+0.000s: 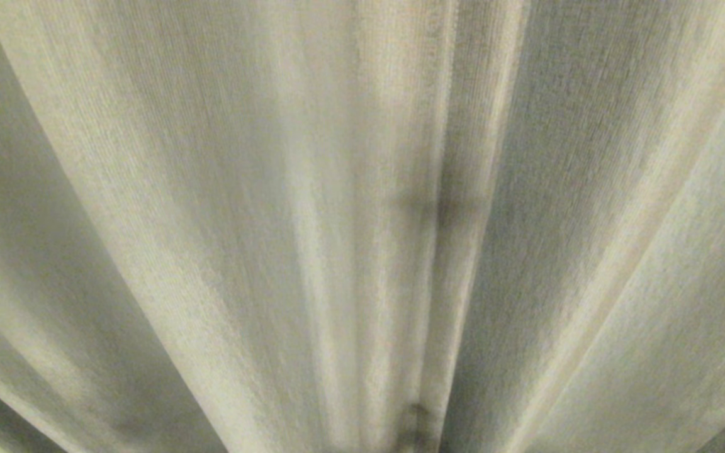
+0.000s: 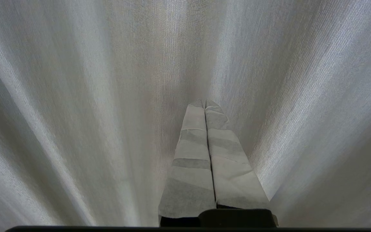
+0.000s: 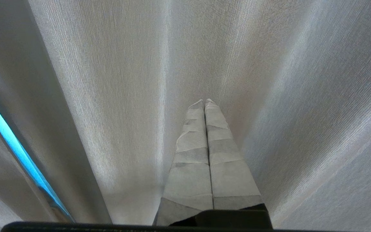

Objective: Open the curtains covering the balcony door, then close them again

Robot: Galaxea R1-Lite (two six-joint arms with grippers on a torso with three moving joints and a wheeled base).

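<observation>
The curtains (image 1: 362,189) fill the whole head view, hanging drawn in long cream pleats that fan outward, with one darker fold just right of centre. No arm shows in that view. The left end effector (image 2: 205,103) points at the fabric, its two tape-wrapped fingers (image 2: 192,154) pressed together along their length, holding nothing; whether the tips touch the cloth cannot be told. The right end effector (image 3: 204,102) is likewise closed and empty before the pleats. In the right wrist view a thin bright blue gap (image 3: 14,145) shows between two folds
</observation>
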